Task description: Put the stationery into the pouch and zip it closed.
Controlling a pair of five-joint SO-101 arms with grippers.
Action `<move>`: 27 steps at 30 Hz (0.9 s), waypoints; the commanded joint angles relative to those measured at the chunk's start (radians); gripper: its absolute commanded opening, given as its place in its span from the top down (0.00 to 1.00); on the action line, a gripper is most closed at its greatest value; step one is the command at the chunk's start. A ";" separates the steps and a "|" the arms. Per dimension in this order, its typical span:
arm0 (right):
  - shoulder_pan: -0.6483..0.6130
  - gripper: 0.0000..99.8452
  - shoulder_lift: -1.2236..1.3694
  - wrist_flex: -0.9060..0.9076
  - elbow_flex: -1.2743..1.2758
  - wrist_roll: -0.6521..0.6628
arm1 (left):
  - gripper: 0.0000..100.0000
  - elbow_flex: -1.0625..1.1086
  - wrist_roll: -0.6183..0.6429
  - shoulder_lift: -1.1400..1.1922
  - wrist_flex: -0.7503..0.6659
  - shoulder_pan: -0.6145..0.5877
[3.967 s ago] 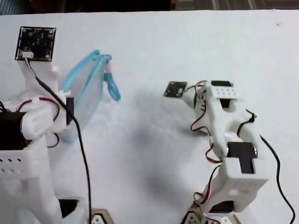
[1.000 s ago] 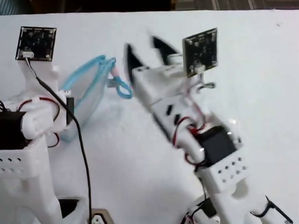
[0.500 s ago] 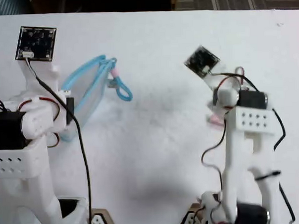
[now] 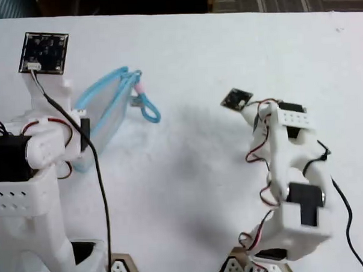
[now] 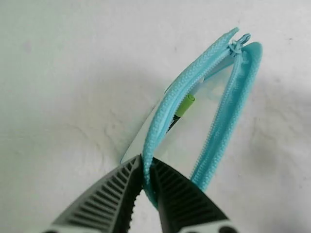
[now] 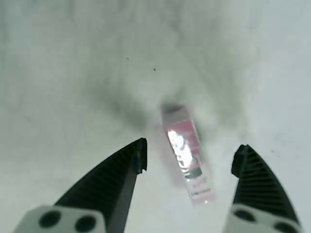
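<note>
Two arms stand at a white table (image 4: 183, 45). The left gripper (image 5: 147, 167) is clamped tight on one zip edge of the light-blue pouch (image 5: 223, 116). The pouch sits at the left of the table, just beside the left arm (image 4: 37, 154). Its mouth gapes open, and the zip pull (image 5: 239, 41) is at the end of the opening away from the gripper. A green-capped pen (image 5: 184, 104) shows inside the pouch, behind the nearer zip edge. A blue loop (image 4: 147, 108) lies on the table at the pouch's far right end. The right gripper (image 6: 192, 151) is spread wide and holds nothing. It hangs over a small pink-wrapped piece of stationery (image 6: 186, 145) that lies flat on the table between the two fingers, apart from both. The right arm (image 4: 288, 167) is folded at the right of the table, well apart from the pouch.
</note>
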 commanded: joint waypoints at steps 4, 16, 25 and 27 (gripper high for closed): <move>0.007 0.90 0.096 -0.104 -0.037 0.015 | 0.98 -0.003 0.009 0.002 0.002 0.004; 0.007 0.98 0.099 -0.050 -0.150 0.009 | 0.98 -0.003 0.009 0.002 0.002 0.004; -0.108 0.98 -0.154 0.372 -0.387 -0.261 | 0.98 -0.003 0.009 0.002 0.002 0.004; -0.153 0.98 -0.229 0.435 -0.407 -0.311 | 0.98 -0.003 0.009 0.002 0.002 0.004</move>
